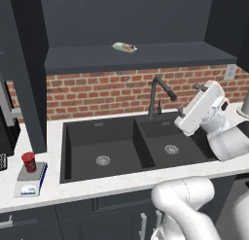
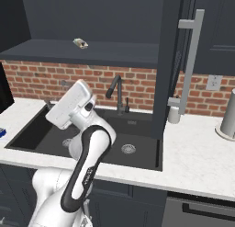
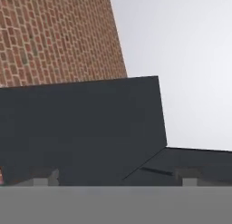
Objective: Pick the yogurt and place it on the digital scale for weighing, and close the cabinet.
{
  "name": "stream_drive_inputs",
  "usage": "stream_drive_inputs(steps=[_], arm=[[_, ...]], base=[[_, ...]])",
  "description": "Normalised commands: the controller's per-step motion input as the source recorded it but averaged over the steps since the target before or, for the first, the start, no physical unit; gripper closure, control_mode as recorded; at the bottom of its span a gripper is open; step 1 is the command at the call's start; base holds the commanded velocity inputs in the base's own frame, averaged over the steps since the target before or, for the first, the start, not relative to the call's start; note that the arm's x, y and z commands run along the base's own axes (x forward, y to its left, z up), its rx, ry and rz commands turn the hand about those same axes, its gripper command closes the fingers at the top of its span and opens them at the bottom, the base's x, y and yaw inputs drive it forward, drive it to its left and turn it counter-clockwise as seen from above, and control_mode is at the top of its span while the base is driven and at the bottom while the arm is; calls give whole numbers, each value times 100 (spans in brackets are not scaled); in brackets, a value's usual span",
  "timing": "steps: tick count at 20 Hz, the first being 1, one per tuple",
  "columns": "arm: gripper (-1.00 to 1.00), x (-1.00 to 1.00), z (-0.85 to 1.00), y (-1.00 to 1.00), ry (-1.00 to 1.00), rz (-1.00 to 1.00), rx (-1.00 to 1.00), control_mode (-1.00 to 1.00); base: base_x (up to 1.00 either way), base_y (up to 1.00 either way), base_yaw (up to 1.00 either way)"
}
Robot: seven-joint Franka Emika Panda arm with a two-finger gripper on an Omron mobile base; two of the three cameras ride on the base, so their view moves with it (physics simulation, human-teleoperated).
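Observation:
The yogurt (image 1: pixel 28 162), a small red cup, stands upright on the digital scale (image 1: pixel 30 180) on the counter left of the sink. My gripper (image 1: pixel 189 98) (image 2: pixel 55 93) (image 3: pixel 117 177) hangs above the right sink basin, far from the cup. It is tilted up towards the wall and is open, with nothing between its fingers. The cabinet (image 1: pixel 136 57) above the sink is open, and its dark shelf is exposed. Its left door (image 1: pixel 24 64) and right door (image 2: pixel 172 60) swing out over the counter. In the hand view the cabinet (image 3: pixel 81 128) is a dark panel below brick.
A pale wrapped packet (image 1: pixel 124 47) (image 2: pixel 81 43) lies on the cabinet shelf. A black double sink (image 1: pixel 131 146) with a dark faucet (image 1: pixel 158 95) lies below the arm. A steel canister (image 2: pixel 228 116) and a small dispenser (image 2: pixel 173 113) stand on the right counter.

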Motion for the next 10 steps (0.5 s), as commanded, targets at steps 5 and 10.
stream_drive_inputs(steps=[5,10], arm=[[-100,-32,31,-63,-9,-1,32,-100],[-100,-25,0,-34,0,0,24,-100]], base=[[0,0,0],[0,0,0]])
